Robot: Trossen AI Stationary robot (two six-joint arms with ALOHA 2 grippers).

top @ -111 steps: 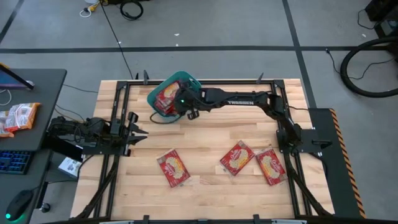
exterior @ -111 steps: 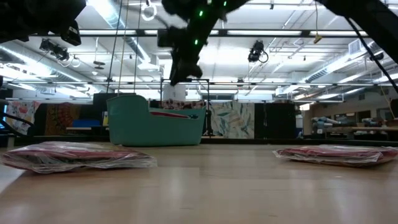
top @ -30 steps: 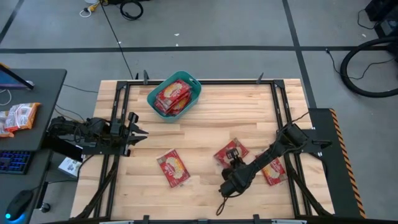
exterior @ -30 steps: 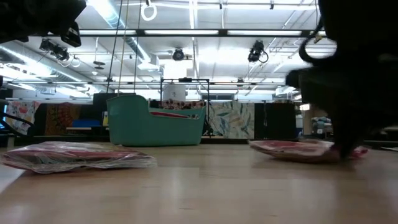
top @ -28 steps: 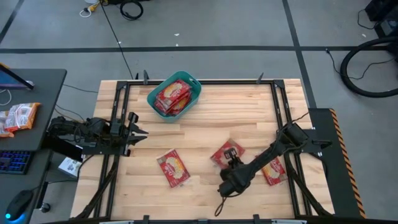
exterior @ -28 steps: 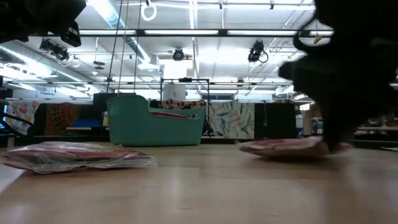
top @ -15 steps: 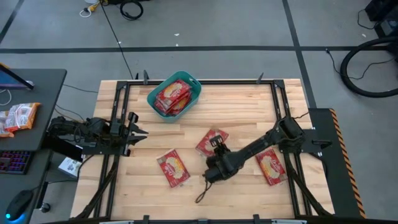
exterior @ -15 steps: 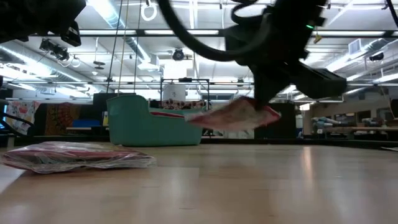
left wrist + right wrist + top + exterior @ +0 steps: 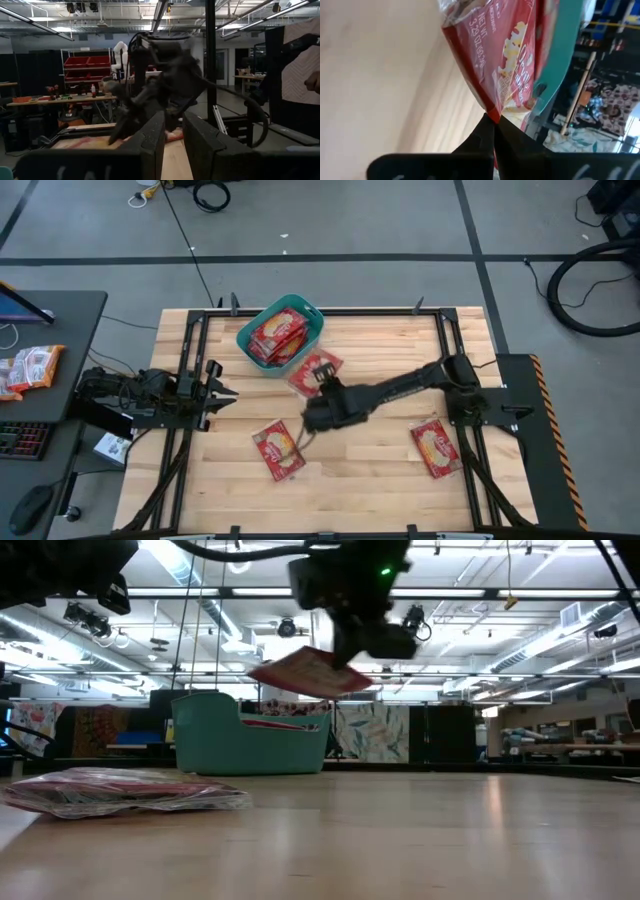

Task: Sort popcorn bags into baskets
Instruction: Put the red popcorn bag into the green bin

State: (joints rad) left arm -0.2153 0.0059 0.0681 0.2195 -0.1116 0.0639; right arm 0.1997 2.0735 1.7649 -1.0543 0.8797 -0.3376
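A teal basket (image 9: 282,332) stands at the table's far side with red popcorn bags lying in it. My right gripper (image 9: 319,384) is shut on another red popcorn bag (image 9: 312,368), which hangs in the air just near and right of the basket; in the low view this bag (image 9: 310,673) shows above the basket's rim (image 9: 250,725). Two more popcorn bags lie flat on the table, one at near centre (image 9: 279,450) and one at near right (image 9: 436,445). My left gripper (image 9: 228,388) waits at the table's left edge, open, with nothing between its fingers. My right gripper pinches one corner of the popcorn bag (image 9: 491,111) between its two fingertips. The fingers slant downward, coming from the table's right side. The bag is lifted clear of the table and reaches tilted from the fingers toward the basket.
A dark side desk to the left of the table carries orange-and-white snack packets (image 9: 30,368) and a keyboard. Black frame rails (image 9: 190,350) run along the table's left and right sides. Bare wood lies between the basket and the two lying bags.
My right gripper has swung from the near right of the table toward the far left, to the basket, and has risen. The popcorn bag in its fingers, which lay on the table a second ago, has been lifted clear and carried along.
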